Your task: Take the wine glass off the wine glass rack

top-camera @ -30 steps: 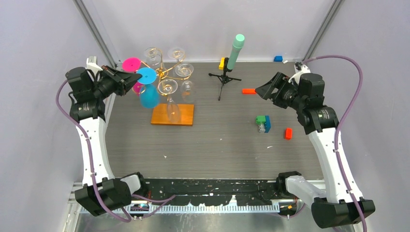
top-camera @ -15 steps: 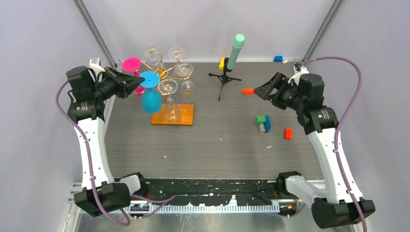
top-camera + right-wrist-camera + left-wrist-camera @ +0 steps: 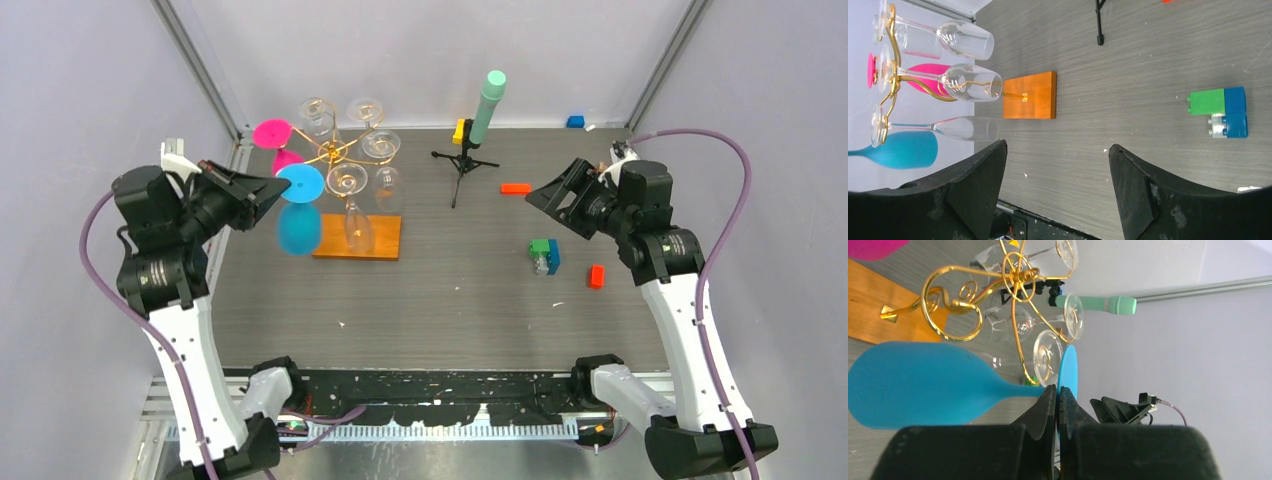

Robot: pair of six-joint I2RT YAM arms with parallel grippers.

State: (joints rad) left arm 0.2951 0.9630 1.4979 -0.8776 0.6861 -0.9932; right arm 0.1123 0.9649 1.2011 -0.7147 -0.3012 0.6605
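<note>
My left claw (image 3: pixel 1057 390) is pinched shut on the foot of the blue wine glass (image 3: pixel 923 385), bowl hanging below. Just ahead, a scroll of the gold wine glass rack (image 3: pixel 1015 275) and a clear glass's foot (image 3: pixel 1047 354) crowd the blue foot. The side wall (image 3: pixel 80 100) is close behind, with open table (image 3: pixel 450 290) to my right. My right claw (image 3: pixel 1055 150) gapes wide, holding nothing.

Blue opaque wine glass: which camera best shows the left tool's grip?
Left wrist. It shows the blue opaque wine glass close up, its foot's rim pinched in the shut left tool. Top external: the glass is whole but small, the grip unclear. Right wrist: the glass shows only bowl and stem.
</note>
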